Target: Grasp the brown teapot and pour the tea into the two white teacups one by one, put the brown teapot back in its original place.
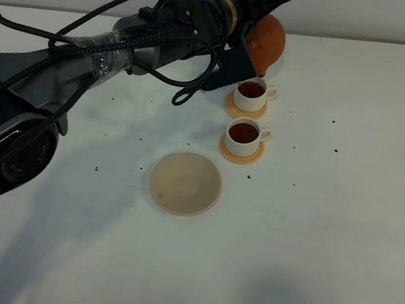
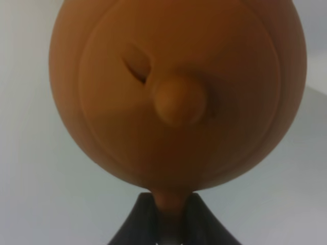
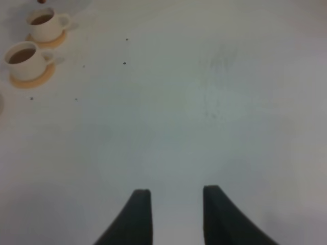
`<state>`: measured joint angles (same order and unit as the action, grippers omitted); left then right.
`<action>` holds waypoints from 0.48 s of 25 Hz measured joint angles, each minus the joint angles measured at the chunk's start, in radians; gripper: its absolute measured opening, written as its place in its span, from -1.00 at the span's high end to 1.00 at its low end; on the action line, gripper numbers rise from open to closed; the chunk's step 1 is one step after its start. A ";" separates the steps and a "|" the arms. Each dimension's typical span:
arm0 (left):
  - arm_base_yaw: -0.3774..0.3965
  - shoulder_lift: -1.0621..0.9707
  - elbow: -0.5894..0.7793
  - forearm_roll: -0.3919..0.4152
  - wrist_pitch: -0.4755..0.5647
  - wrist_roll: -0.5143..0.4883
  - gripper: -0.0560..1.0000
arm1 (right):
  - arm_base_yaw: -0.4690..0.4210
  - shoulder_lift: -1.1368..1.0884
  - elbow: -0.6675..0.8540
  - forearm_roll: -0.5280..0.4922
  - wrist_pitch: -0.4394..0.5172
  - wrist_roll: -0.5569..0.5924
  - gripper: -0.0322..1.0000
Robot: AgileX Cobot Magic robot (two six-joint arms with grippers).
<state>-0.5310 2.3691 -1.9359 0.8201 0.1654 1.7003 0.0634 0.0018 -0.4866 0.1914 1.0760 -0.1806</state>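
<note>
My left gripper (image 2: 168, 214) has its jaws clamped on the loop handle of the brown teapot (image 1: 266, 39), held tipped over the far teacup (image 1: 251, 95) so the spout points down into it. That cup and the near teacup (image 1: 244, 138) both show dark tea; each sits on its own orange coaster (image 1: 239, 152). The saucer (image 1: 186, 184) lies bare on the bench (image 1: 346, 221), well apart from the pot, awaiting its return. My right gripper (image 3: 176, 196) hangs idle, jaws apart, holding nothing.
</note>
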 joint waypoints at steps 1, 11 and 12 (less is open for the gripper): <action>0.002 -0.006 0.000 -0.007 0.015 -0.015 0.68 | 0.000 0.000 0.000 0.000 0.000 0.000 0.47; 0.037 -0.125 -0.001 -0.051 0.245 -0.291 0.68 | 0.000 0.000 0.000 0.000 0.000 0.000 0.47; 0.038 -0.127 -0.001 -0.071 0.275 -0.315 0.68 | 0.000 0.000 0.000 0.000 0.000 0.000 0.47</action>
<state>-0.4933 2.2420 -1.9366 0.7493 0.4405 1.3857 0.0634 0.0018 -0.4866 0.1914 1.0760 -0.1806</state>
